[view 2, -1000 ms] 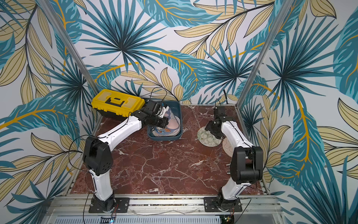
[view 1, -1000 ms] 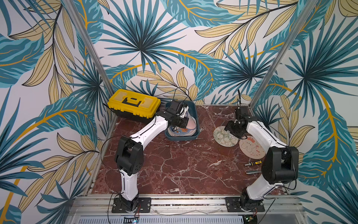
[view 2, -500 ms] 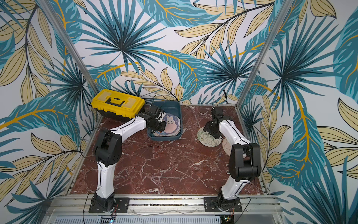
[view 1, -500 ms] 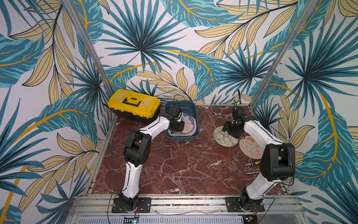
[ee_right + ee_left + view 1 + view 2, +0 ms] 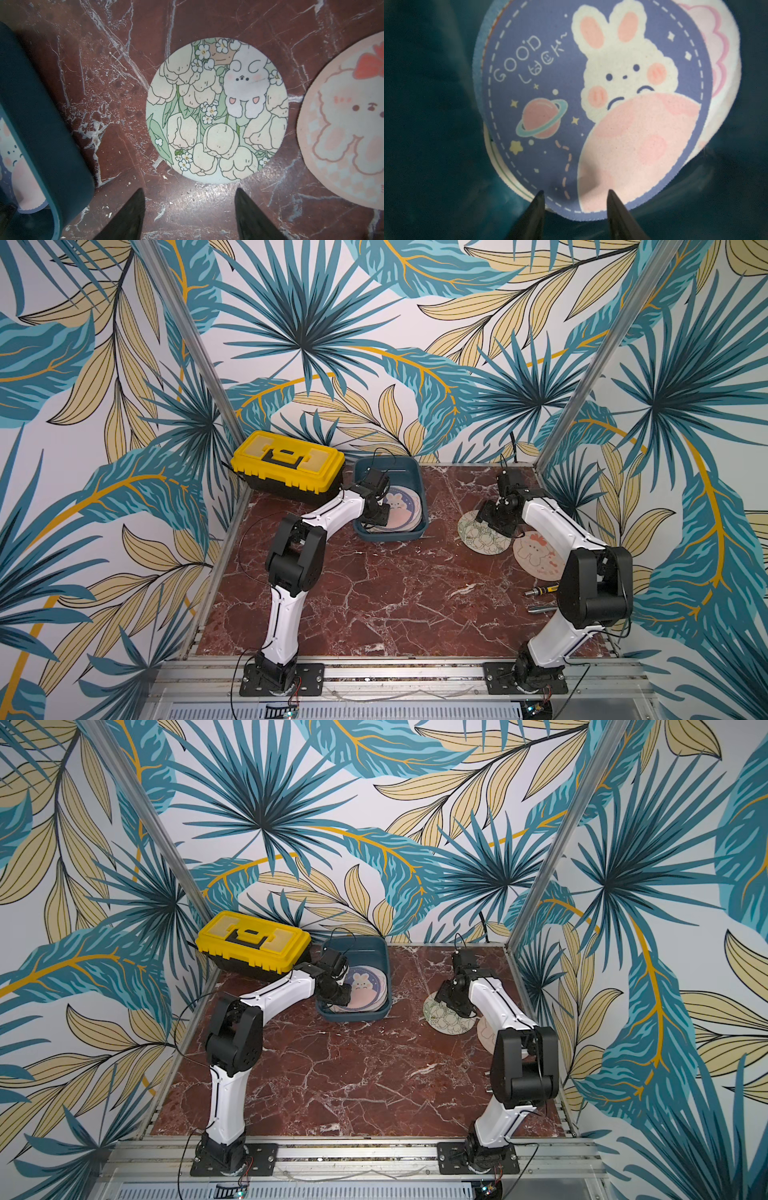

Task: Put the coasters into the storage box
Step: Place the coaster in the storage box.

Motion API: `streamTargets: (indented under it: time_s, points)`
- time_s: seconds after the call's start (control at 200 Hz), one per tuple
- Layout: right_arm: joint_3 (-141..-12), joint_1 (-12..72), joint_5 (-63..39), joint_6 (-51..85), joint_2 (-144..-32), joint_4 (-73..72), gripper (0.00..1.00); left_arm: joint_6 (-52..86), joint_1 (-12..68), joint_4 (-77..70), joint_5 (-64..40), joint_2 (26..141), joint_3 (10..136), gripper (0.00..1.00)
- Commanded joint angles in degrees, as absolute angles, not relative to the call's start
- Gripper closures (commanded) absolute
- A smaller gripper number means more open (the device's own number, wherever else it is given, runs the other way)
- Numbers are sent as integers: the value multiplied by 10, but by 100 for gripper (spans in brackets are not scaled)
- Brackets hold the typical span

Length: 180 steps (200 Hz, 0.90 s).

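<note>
A marble-patterned counter (image 5: pixel 395 593) seen from above, with two white robot arms reaching toward its far side. The relation that matters is on the right: the floral coaster (image 5: pixel 217 110) lies flat on the counter directly ahead of the right fingers (image 5: pixel 128 214), apart from them, with a strip of bare marble between its near edge and the fingertips. These fingers are spread wide and hold nothing. Being round, the coaster has no long axis, so it looks equally reachable from any side. It is a thin pale green disc printed with cream tulips and a small white bunny. Just beside it, not touching, is a pink coaster (image 5: pixel 349 133) showing a cream bunny with a red bow. The right arm is clearly the nearer one to both; the left arm is well apart from them. The dark teal storage box (image 5: pixel 390 536) sits to the far left of these two coasters, near the floral one. Inside it the left fingers (image 5: pixel 535 209) hover at the edge of a blue bunny coaster (image 5: pixel 591 104) – moderately parted and empty. That coaster lies on top of other coasters in the box, so two seem left to pack.
</note>
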State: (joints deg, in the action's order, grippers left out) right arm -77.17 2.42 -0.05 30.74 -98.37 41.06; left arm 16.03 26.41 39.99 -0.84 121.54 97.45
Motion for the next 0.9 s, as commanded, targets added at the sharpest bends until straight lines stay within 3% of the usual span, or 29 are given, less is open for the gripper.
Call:
streamTargets:
  time_s: [0.0, 0.446, 0.676, 0.896]
  points:
    - [-777, 27, 0, 299, -991, 422, 32, 156, 264, 407, 5, 1204, 966, 43]
    - [-766, 27, -3, 296, -994, 415, 32, 128, 328, 402, 91, 1133, 969, 15]
    - [-763, 27, 0, 293, -995, 416, 31, 115, 370, 324, 45, 1080, 933, 0]
    - [-762, 27, -1, 293, -997, 414, 31, 93, 417, 250, -33, 1067, 915, 0]
